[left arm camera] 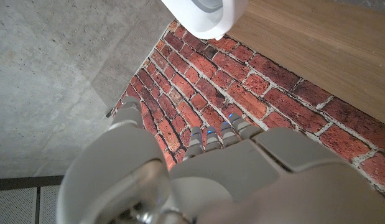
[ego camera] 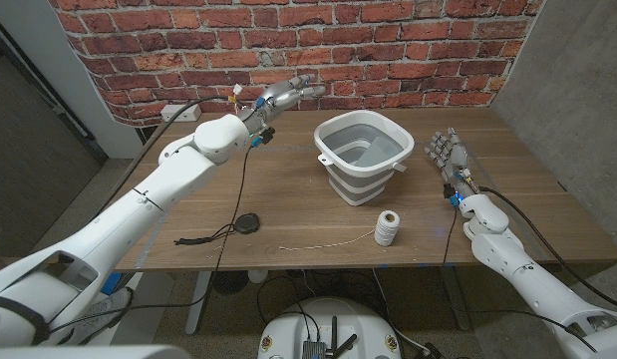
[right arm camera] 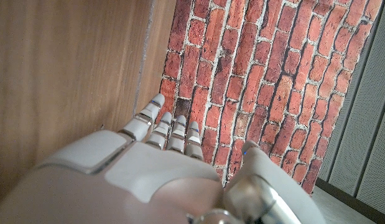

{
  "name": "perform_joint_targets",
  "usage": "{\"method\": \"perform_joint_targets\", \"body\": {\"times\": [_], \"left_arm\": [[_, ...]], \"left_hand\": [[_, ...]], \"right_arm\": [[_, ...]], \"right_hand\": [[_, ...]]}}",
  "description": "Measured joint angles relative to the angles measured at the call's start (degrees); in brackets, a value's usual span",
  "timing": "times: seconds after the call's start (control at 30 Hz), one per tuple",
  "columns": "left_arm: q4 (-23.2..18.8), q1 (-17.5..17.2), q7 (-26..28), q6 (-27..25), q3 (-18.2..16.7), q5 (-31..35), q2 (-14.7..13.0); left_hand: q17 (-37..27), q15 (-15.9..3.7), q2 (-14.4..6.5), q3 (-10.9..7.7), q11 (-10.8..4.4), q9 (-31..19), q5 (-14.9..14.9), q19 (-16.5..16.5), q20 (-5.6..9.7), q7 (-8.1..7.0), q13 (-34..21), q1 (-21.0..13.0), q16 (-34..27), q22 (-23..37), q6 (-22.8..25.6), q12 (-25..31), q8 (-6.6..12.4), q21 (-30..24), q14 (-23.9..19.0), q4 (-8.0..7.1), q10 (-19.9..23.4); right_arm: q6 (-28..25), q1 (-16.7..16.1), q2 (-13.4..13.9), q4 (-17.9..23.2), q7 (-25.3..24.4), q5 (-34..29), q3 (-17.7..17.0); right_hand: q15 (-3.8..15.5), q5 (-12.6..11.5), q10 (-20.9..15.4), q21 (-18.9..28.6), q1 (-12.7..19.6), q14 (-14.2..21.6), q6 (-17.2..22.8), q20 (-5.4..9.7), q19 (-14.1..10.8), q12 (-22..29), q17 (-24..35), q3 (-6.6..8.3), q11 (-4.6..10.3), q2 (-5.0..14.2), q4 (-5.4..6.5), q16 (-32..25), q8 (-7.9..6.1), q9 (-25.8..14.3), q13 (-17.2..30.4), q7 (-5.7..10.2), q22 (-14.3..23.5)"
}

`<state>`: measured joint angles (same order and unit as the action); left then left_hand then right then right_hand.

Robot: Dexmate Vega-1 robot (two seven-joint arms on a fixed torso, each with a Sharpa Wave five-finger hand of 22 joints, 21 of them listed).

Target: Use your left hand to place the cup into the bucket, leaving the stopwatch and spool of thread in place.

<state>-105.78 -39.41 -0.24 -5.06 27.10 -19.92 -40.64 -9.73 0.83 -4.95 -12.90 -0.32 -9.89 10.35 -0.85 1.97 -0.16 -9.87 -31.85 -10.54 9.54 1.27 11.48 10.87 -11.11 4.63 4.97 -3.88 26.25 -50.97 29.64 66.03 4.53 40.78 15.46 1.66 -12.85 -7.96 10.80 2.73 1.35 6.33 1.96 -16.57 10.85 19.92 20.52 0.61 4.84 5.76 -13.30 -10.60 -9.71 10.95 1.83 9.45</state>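
A white collapsible bucket (ego camera: pixel 336 163) stands at the table's middle back, and its blue-grey inside is too dim to tell what lies in it. My left hand (ego camera: pixel 284 98) hangs in the air left of the bucket, close to the brick wall, with fingers stretched out and nothing in them. The left wrist view looks past these fingers (left arm camera: pixel 224 132) to the bucket's rim (left arm camera: pixel 201 15). A black stopwatch (ego camera: pixel 248 221) with its cord lies at the front left. A white spool of thread (ego camera: pixel 388 228) stands in front of the bucket. My right hand (ego camera: pixel 449 155) stands open, right of the bucket.
A loose thread (ego camera: pixel 323 242) trails left from the spool across the wooden table (ego camera: pixel 288 184). The brick wall (ego camera: pixel 388 40) runs close behind the table. A cable (ego camera: pixel 233 199) hangs from my left arm down to the table's front edge.
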Motion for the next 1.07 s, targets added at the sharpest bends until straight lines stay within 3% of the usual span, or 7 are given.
{"method": "perform_joint_targets", "body": {"times": [0.5,1.07], "left_arm": [[3.8,-6.7,6.6,7.6,-2.3,0.0,2.3],[7.4,-12.2,12.2,13.1,-3.9,-0.4,5.5]], "left_hand": [[0.1,-1.05,-1.4,-0.17,-1.43,0.0,0.0,1.1,-0.33,-0.49,0.0,1.4,0.0,0.0,1.5,0.0,0.0,0.0,-0.6,-0.16,1.4],[0.1,-1.84,-2.4,-0.96,-1.64,0.0,0.0,2.5,-0.16,-0.61,0.0,2.4,0.0,0.0,2.7,0.0,0.0,0.0,-2.1,0.01,2.7]], "right_arm": [[-1.7,1.4,0.9,0.3,0.3,-1.1,0.9],[-3.2,1.7,1.3,0.7,-0.3,-1.9,1.6]], "right_hand": [[0.0,0.0,0.0,0.0,0.0,0.0,0.0,0.11,-0.1,0.0,-0.3,0.2,0.0,0.0,-0.2,0.0,0.0,0.0,0.0,0.0,0.0],[0.31,0.0,-0.6,0.0,0.0,0.3,0.0,0.39,-0.8,0.4,-0.5,0.42,0.0,0.0,0.02,0.0,0.0,0.0,0.0,0.0,0.0]]}}
